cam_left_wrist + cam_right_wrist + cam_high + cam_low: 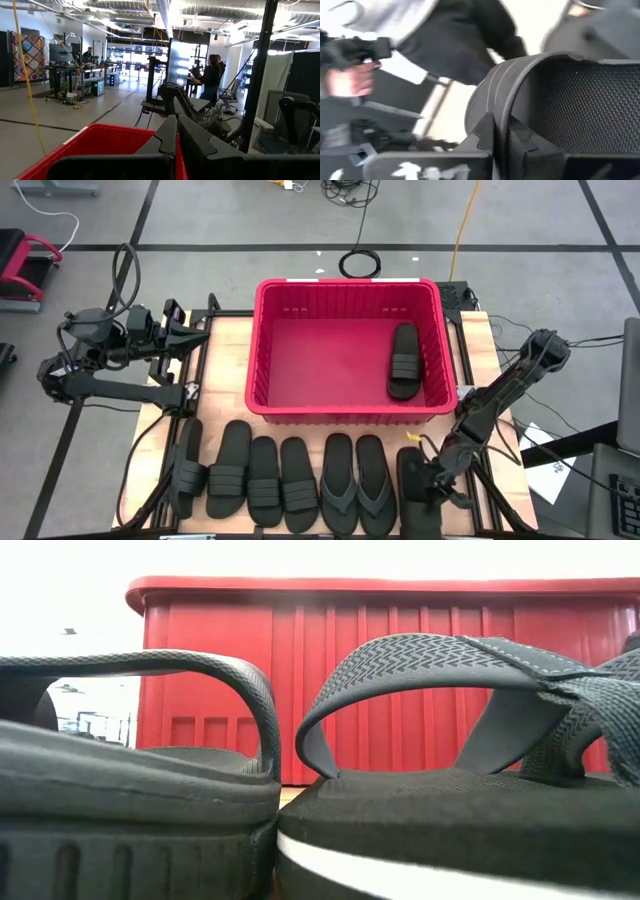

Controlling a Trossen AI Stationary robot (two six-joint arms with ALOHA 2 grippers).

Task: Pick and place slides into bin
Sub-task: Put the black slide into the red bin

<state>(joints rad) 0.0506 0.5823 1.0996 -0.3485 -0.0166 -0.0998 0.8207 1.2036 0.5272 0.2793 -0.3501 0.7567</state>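
The red bin [348,412] stands at the table's middle with one black slide [404,360] lying flat in its right part. Several more black slides [265,480] lie in a row along the near edge, a thong-style pair [355,480] among them. My right gripper [428,483] is down at the rightmost slide [412,498] of the row and is shut on its strap. My left gripper [190,335] waits shut and empty beside the bin's left wall. The low view shows a ribbed-strap slide [140,770] and a thong slide [450,800] close up, with the bin [400,680] behind. My right gripper pinches the edge of the slide's arched strap [501,107] between its two fingers [485,137], one on each face of the strap. It comes slanting down from the far side toward the near edge. Whether the slide's sole is off the table, I cannot tell.
The bin's floor [320,360] is bare left of the slide in it. Cables [360,262] lie on the floor beyond the table. A person [450,35] stands past the near edge, holding a device, and other people [210,75] are in the room behind.
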